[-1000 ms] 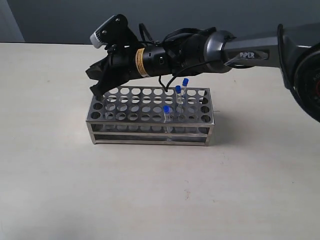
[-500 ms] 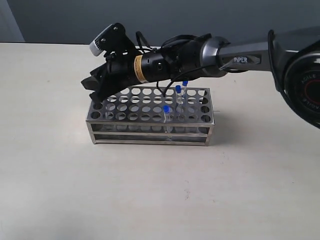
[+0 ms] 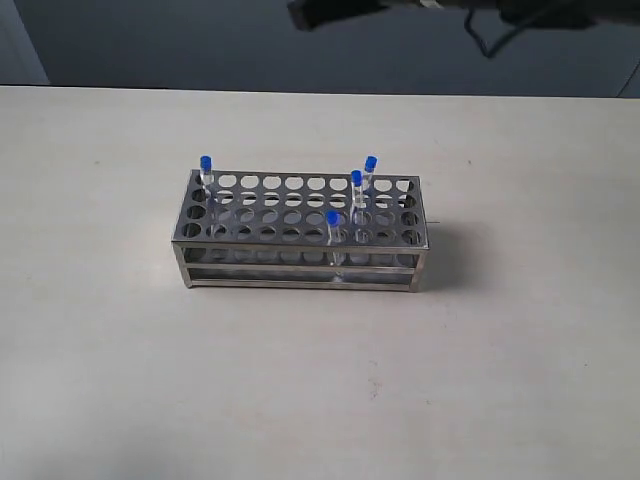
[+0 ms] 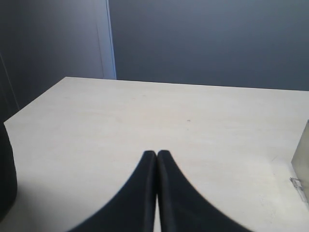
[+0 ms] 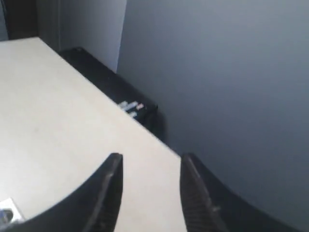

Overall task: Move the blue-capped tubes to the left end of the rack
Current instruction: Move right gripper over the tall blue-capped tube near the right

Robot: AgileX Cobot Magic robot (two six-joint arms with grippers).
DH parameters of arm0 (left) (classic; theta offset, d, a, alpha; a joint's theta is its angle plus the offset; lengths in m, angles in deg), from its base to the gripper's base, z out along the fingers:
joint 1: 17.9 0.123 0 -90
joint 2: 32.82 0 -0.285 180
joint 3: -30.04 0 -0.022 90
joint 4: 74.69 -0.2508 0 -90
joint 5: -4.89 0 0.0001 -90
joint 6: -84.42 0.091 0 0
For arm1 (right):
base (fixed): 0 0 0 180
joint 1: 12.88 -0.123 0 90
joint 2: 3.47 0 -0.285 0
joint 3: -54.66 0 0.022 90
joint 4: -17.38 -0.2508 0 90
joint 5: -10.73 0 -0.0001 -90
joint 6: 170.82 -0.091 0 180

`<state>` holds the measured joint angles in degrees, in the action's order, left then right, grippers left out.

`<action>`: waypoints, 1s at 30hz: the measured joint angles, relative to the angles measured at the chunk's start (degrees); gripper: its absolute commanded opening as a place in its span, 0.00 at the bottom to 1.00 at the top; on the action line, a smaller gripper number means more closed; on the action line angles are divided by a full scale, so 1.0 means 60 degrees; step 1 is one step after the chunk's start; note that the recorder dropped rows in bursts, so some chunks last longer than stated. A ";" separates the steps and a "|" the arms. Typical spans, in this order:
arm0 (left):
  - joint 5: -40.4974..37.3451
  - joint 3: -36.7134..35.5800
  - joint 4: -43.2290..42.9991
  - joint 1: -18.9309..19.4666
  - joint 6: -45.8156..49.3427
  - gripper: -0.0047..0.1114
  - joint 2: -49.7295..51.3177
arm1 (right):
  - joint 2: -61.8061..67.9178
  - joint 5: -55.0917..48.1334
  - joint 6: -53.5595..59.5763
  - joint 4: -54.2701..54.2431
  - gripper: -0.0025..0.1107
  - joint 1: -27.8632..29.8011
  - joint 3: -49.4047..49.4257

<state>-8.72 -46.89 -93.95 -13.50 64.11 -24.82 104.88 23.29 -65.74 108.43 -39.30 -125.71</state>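
You are looking at a pale beige matte tabletop [image 3: 300,400] that runs back to a dark wall. Directly on it stands a long rectangular shiny steel test-tube rack [image 3: 300,232], lying lengthwise left to right, slightly left of centre and in the far half.

Looks out past the right tool [image 5: 151,159], two dark fingers [image 5: 107,193] spread apart, pale surface showing through the gap between the tips. Hangs over a light worktop [image 5: 58,111]. Meets, at the worktop's far edge, a black strip [image 5: 96,72] running along it, with a few small light pieces [image 5: 130,105] lying on it, too blurred to name. Faces a dark grey wall [image 5: 217,72] beyond, with a paler panel [image 5: 89,24] next to it. Catches a shiny sliver [image 5: 6,213] with a blue spot at the frame's corner, near one finger, too cropped to identify.
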 measured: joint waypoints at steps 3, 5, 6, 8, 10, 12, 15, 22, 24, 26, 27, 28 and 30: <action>0.0000 0.0000 0.0000 0.0000 0.0000 0.04 0.0000 | -0.0243 -0.0375 -0.0014 -0.0148 0.36 0.0311 0.1741; 0.0000 0.0000 0.0000 0.0000 0.0000 0.04 0.0000 | -0.0243 -0.0601 -0.0014 -0.0184 0.36 0.0405 0.2352; 0.0000 0.0000 0.0000 0.0000 0.0000 0.04 0.0000 | -0.0224 -0.0692 -0.0014 -0.0205 0.36 0.0454 0.2595; 0.0000 0.0000 0.0000 0.0000 0.0000 0.04 0.0000 | -0.0187 -0.0738 -0.0014 -0.0221 0.36 0.0473 0.2811; 0.0000 0.0000 0.0000 0.0000 0.0000 0.04 0.0000 | -0.0148 -0.0677 -0.0014 -0.0521 0.36 0.0473 0.2856; 0.0000 0.0000 0.0000 0.0000 0.0000 0.04 0.0000 | -0.0127 -0.0569 -0.0014 -0.1151 0.36 0.0473 0.2856; 0.0000 0.0000 0.0000 0.0000 0.0000 0.04 0.0000 | 0.0013 -0.0451 0.0161 -0.1981 0.36 0.0473 0.2856; 0.0000 0.0000 0.0000 0.0000 0.0000 0.04 0.0000 | 0.0615 0.1131 0.3165 -0.5315 0.26 0.0473 0.2960; 0.0000 0.0000 0.0000 0.0000 0.0000 0.04 0.0000 | 0.0680 0.1613 0.4928 -0.7186 0.28 0.0473 0.3075; 0.0000 0.0000 0.0000 0.0000 0.0000 0.04 0.0000 | 0.0661 0.1933 0.6333 -0.8698 0.32 0.0473 0.3132; 0.0000 0.0000 0.0000 0.0000 0.0000 0.04 0.0000 | 0.0635 0.1996 0.6905 -0.9331 0.33 0.0473 0.3200; 0.0000 0.0000 0.0000 0.0000 0.0000 0.04 0.0000 | 0.0573 0.2019 0.7354 -0.9776 0.34 0.0473 0.3280; 0.0000 0.0000 0.0000 0.0000 0.0000 0.04 0.0000 | 0.0496 0.2019 0.7952 -1.0299 0.35 0.0473 0.3547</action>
<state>-8.72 -46.89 -93.95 -13.50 64.11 -24.82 107.86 35.41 -18.03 46.64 -36.46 -104.43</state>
